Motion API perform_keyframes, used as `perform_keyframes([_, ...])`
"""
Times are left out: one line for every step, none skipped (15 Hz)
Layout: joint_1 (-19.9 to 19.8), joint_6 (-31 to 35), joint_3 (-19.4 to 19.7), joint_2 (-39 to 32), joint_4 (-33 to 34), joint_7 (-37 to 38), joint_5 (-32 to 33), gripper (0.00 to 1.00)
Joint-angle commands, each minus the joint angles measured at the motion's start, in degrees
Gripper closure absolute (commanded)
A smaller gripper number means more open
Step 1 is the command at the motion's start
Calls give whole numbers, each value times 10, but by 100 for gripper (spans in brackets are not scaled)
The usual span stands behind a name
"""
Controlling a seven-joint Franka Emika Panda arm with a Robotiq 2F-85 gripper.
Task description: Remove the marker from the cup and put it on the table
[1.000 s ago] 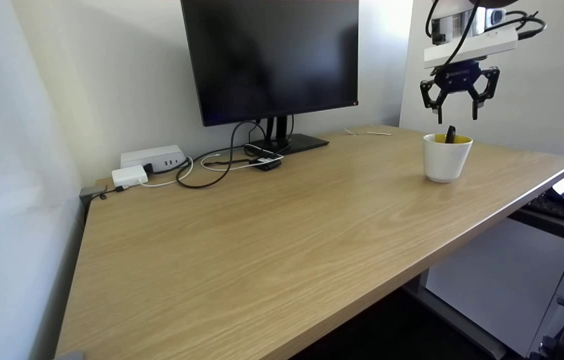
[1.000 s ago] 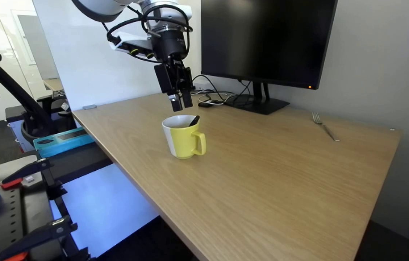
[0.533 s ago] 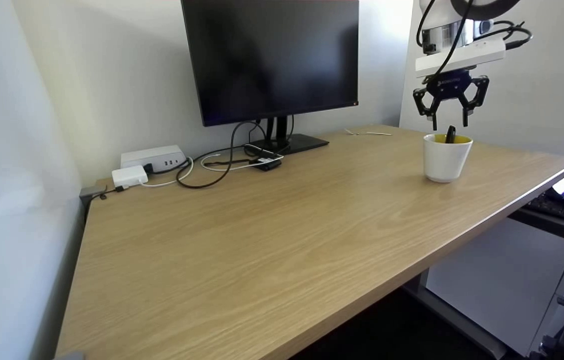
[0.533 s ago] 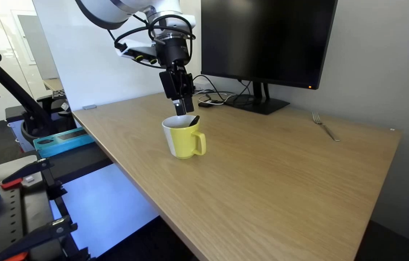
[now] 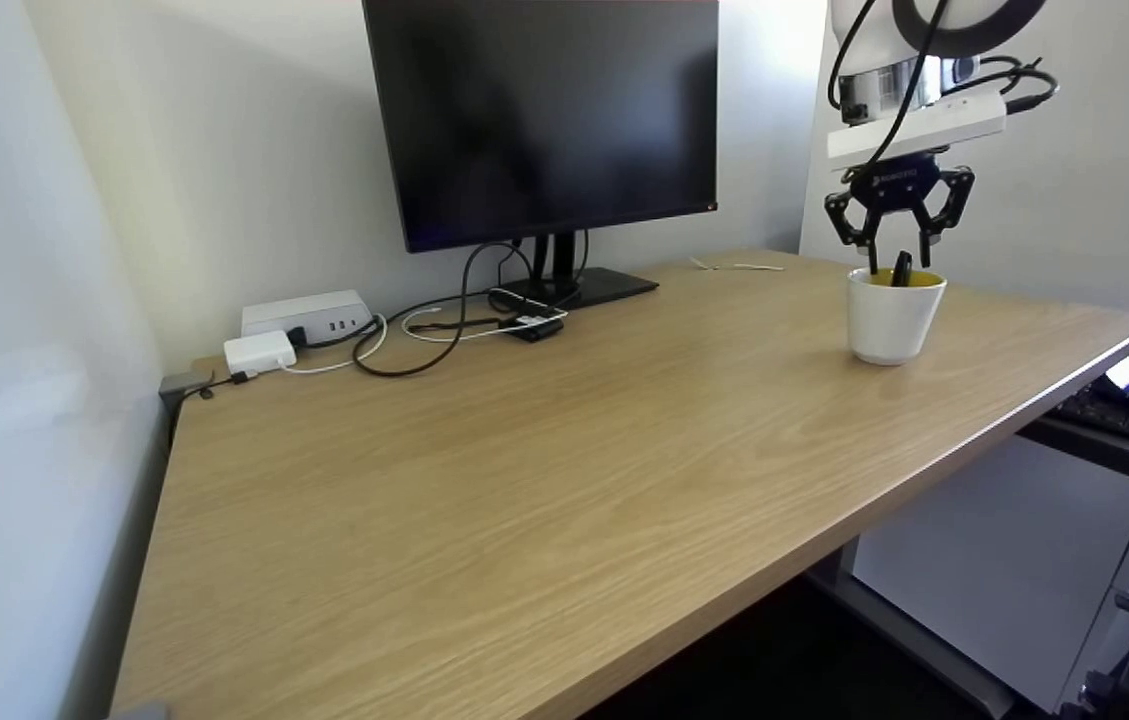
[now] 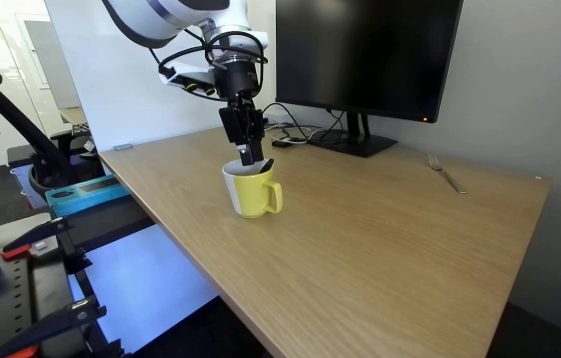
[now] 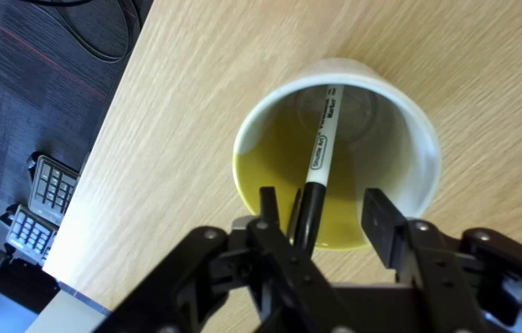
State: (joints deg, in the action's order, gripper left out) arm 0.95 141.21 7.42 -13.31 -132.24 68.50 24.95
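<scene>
Exterior views | cup (image 5: 890, 322) on wood-grain table (image 5: 544, 470) | monitor (image 5: 554, 115) near wall (image 5: 264, 150)

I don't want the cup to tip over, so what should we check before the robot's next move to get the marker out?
1. Cup upright on the table: ok.
2. Marker inside the cup, black end poking up: ok, though it leans.
3. Jaws open: ok, there is a gap between them.
4. Black end in that gap: cannot tell; it looks between them in the wrist view, but off to one side in an exterior view.
5. Jaws not touching the cup: cannot tell; they overlap it in the pictures.
6. Marker gripped, ready to lift: not ok; the jaws aren't closed on it.
</scene>
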Motion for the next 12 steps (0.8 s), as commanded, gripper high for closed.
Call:
perform_keyframes([7,11,7,-16,6,5,-1,47])
perform_keyframes([8,12,7,-19,6,6,-1,48])
perform_keyframes([9,13,8,-22,6,6,0,48])
perform_keyframes([10,14,9,-25,6,7,0,48])
perform_keyframes([11,16,9,-28,5,7,0,49])
perform_keyframes([12,18,9,-31,6,7,-1,48])
perform_keyframes([13,20,10,-34,6,7,0,49])
perform_keyframes([15,24,11,-36,5,10,3,49])
perform_keyframes([17,27,12,-38,5,12,5,49])
perform_keyframes([20,31,15,-41,4,18,11,49])
perform_keyframes([23,34,17,-43,5,21,15,49])
perform_keyframes([26,39,20,-47,5,27,20,49])
